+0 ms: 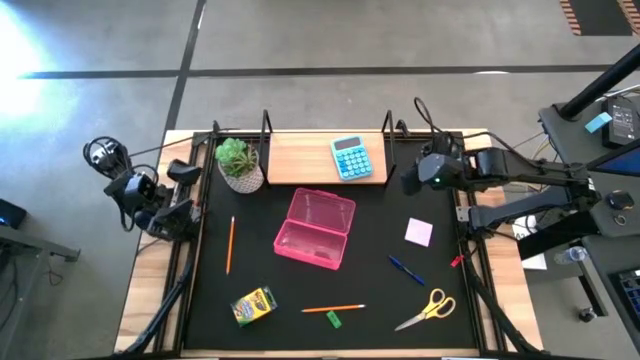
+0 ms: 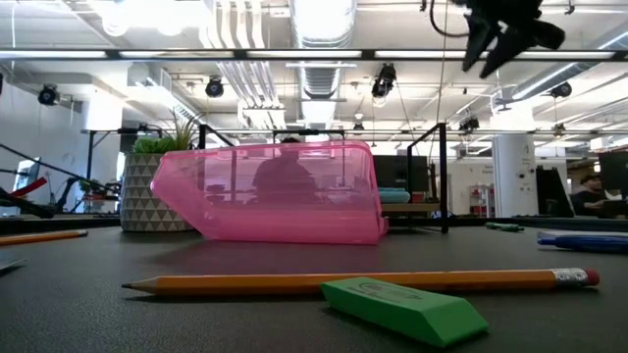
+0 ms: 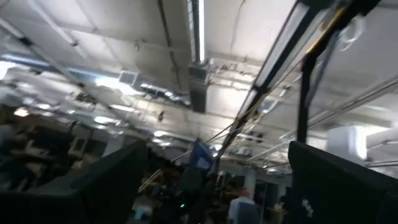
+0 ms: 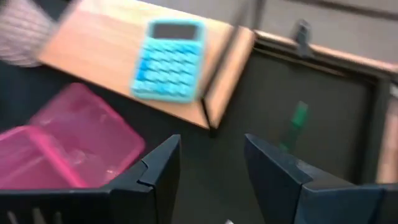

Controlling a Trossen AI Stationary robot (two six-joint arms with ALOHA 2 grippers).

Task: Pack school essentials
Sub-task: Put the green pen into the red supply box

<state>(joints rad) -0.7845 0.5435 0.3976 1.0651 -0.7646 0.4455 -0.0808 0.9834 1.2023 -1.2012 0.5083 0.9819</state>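
An open pink case (image 1: 315, 228) lies in the middle of the black mat, and it also shows in the low view as the pink case (image 2: 285, 191). Around it lie one orange pencil (image 1: 230, 245), a second pencil (image 1: 333, 308), a green block (image 1: 333, 320), a crayon box (image 1: 254, 305), yellow-handled scissors (image 1: 430, 308) and a blue pen (image 1: 405, 268). My right gripper (image 1: 408, 183) hovers open, high above the mat's far right corner. My left gripper (image 1: 188, 192) waits open at the table's left edge, pointing up at the ceiling.
A light-blue calculator (image 1: 351, 158) lies on a wooden board (image 1: 300, 160) at the far edge, beside a potted plant (image 1: 238, 163). A pink note pad (image 1: 419, 232) lies right of the case. Black frame rails (image 1: 470, 250) line the mat's sides.
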